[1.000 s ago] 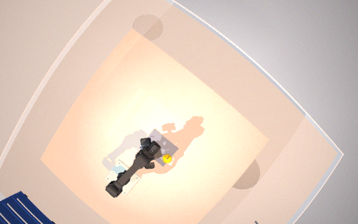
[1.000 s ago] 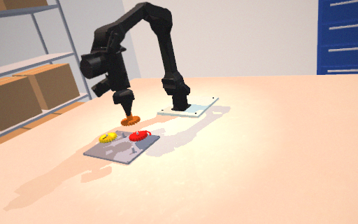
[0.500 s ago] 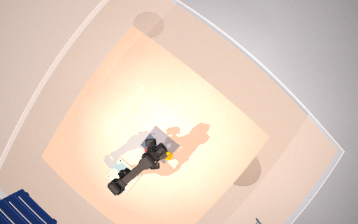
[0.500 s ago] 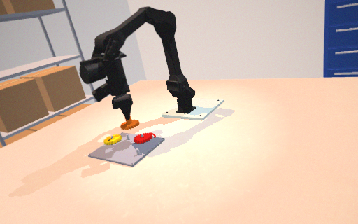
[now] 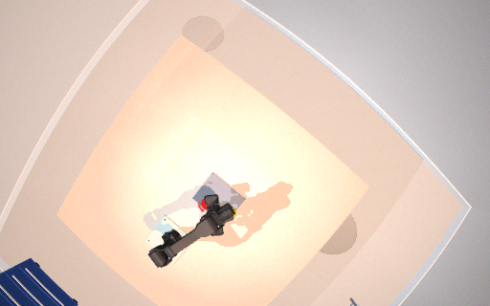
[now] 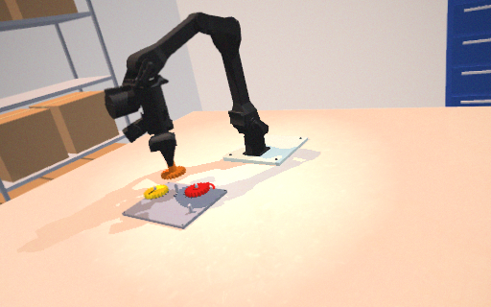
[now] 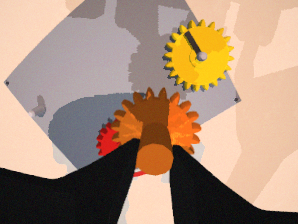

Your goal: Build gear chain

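Observation:
My gripper [image 6: 172, 164] [image 7: 154, 148] is shut on the hub of an orange gear [image 6: 174, 173] [image 7: 185, 125] and holds it above the grey board [image 5: 223, 184] [image 6: 152, 213] [image 7: 90, 60], not touching it. The yellow gear [image 6: 156, 192] [image 7: 216, 62] with its black stripe sits on a peg. The red gear [image 5: 203, 206] [image 6: 197, 190] [image 7: 106, 143] sits on another, mostly hidden by the orange gear in the wrist view. An empty peg [image 6: 176, 188] stands between them, hidden in the wrist view. Another empty peg [image 6: 190, 208] [image 7: 38, 108] stands near the board's edge. No other loose gear shows.
The arm's pale base plate [image 5: 158, 231] [image 6: 287, 150] lies behind the board in the exterior view. The arm covers part of the board in the top view. Shelves with boxes [image 6: 21, 144] and a blue drawer cabinet [image 5: 21, 289] [image 6: 481, 58] stand beyond the table.

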